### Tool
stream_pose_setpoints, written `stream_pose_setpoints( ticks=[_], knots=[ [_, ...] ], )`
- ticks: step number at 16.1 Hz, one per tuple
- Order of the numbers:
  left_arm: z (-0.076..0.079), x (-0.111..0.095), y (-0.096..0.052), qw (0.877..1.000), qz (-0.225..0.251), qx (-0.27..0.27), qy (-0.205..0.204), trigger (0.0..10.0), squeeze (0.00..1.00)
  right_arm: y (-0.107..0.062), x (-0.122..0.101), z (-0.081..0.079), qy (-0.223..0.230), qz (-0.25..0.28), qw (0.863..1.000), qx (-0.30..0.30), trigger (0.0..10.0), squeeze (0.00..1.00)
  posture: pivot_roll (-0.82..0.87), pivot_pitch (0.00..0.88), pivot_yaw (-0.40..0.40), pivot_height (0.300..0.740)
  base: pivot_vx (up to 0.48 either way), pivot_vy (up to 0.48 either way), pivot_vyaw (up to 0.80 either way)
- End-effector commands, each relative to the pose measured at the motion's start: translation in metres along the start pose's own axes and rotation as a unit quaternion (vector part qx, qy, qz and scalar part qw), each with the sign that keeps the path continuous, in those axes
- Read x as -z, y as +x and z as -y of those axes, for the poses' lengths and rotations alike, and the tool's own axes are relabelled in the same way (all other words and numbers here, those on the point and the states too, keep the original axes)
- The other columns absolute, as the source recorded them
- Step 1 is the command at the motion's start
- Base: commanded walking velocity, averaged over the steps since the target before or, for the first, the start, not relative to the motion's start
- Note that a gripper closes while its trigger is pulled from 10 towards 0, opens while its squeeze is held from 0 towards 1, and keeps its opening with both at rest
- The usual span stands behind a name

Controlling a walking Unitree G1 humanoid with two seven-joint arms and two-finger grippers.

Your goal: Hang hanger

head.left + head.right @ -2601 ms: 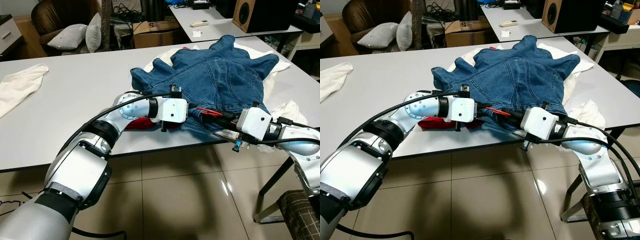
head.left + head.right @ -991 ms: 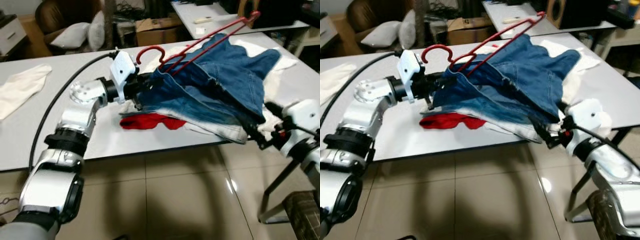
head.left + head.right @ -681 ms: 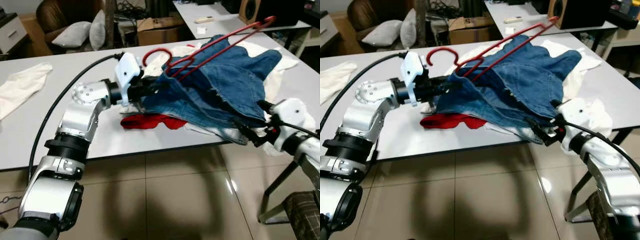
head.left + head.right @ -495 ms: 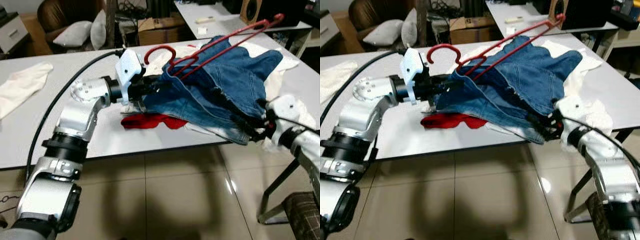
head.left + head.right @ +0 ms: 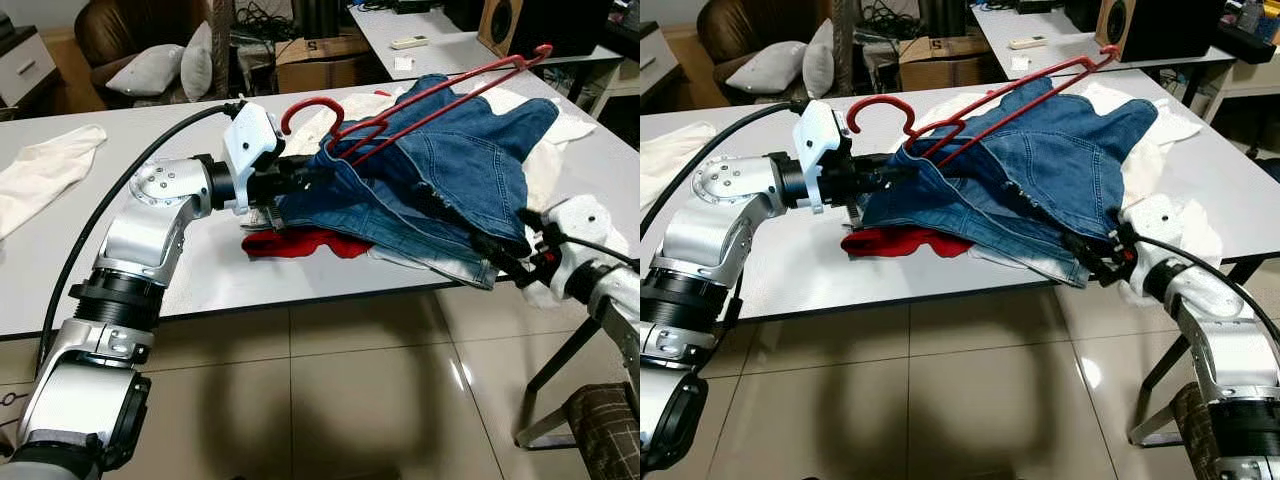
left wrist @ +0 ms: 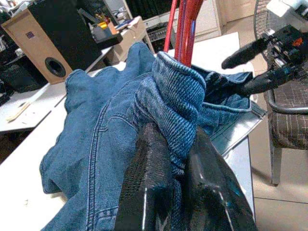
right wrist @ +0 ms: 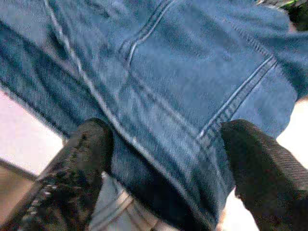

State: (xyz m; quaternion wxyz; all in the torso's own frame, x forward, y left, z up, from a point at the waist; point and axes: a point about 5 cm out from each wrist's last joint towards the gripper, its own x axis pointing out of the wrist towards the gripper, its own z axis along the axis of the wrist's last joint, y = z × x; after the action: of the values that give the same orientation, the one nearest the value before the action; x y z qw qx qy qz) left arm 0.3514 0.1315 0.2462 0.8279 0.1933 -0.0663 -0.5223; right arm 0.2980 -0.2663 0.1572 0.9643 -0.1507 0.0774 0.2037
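Left eye view: the left tool [image 5: 300, 178] is pinching a bunched fold of the blue denim jacket [image 5: 450, 180] above the white table [image 5: 160, 270]. A red wire hanger [image 5: 420, 95] is sticking up out of that fold, just above the tool. A red cloth [image 5: 300, 243] is lying beneath it. The right tool [image 5: 505, 255] is reaching under the jacket's near right edge.

Left wrist view: two black fingers [image 6: 149, 187] are squeezing the denim collar, with the hanger's red wires [image 6: 185, 26] rising beyond.

Right wrist view: black fingers [image 7: 82, 159] are standing spread wide, denim [image 7: 183, 82] lying across the gap between them.
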Motion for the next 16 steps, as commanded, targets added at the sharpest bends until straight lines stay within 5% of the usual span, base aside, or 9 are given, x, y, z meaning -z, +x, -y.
stream_pose_setpoints(
  ticks=[1,12,16],
  knots=[
    [-0.003,-0.005,-0.005,1.0,-0.004,-0.002,0.011,0.0,0.0,0.002,-0.005,0.003,-0.005,0.011,1.0,0.001,0.0,0.0,-0.04,0.0,0.069,0.74,0.0,0.0,0.0],
    [0.001,-0.002,-0.013,1.0,-0.016,0.002,0.012,0.0,0.0,0.012,0.002,0.014,0.004,-0.008,1.0,0.02,0.0,0.0,-0.03,0.0,0.043,0.74,0.0,0.0,0.0],
    [-0.003,0.001,-0.022,0.999,-0.022,-0.026,0.015,0.0,0.0,0.016,-0.015,0.0,0.049,0.052,0.997,-0.037,0.0,0.0,-0.03,0.0,0.032,0.74,0.0,0.0,0.0]
  ],
)
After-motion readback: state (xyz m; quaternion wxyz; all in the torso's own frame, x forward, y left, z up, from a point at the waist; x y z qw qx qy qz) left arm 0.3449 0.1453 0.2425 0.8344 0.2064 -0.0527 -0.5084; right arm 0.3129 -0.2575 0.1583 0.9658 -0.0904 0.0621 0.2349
